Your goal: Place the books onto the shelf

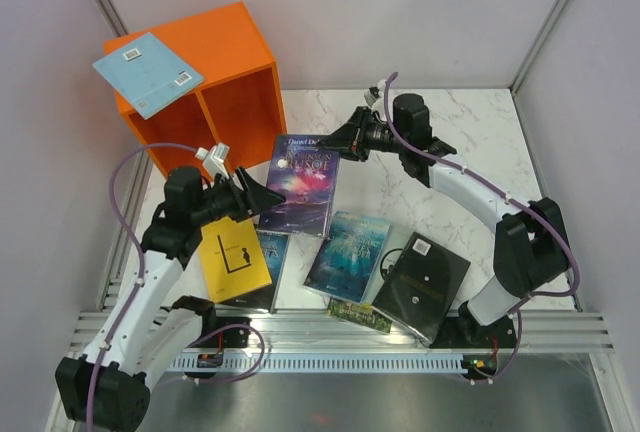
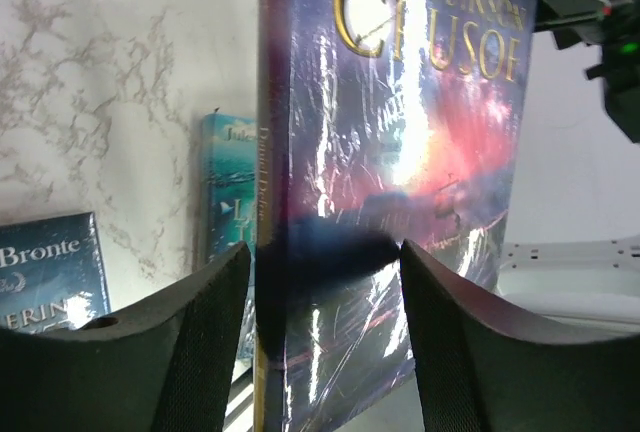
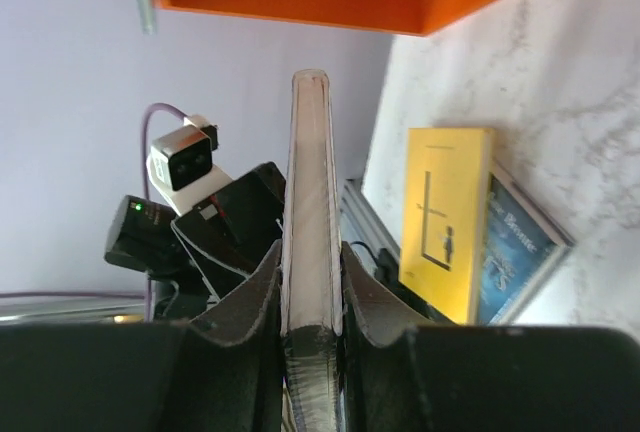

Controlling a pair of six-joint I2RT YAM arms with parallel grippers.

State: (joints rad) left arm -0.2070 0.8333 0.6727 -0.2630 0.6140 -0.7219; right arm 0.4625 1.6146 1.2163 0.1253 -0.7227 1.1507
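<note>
Marbled white desk [image 1: 470, 152] between pale walls carries the orange shelf [image 1: 235, 52] at its far left corner. One light blue book [image 1: 147, 72] lies flat on the shelf's roof, and neither compartment shows a book from above. Just in front of the shelf's open side, the purple galaxy book [image 1: 305, 187] is raised off the desk between the two arms. The right end effector [image 3: 310, 252] is clamped on its edge, fingers pressed against both covers. The left end effector [image 2: 325, 250] straddles the opposite edge with its jaws spread much wider than the spine; whether either pad touches the cover cannot be told. Farther from the shelf, toward the arm bases, lie the yellow book [image 1: 235, 257] stacked on a dark blue book [image 1: 274, 252], then a teal book [image 1: 348, 250], a black book [image 1: 425, 282], a pale grey-green book partly under it and a sliver of a green-gold book [image 1: 360, 314]. By this layout the task looks early: at most one book is on the shelf, one is in hand, and six wait on the desk.
</note>
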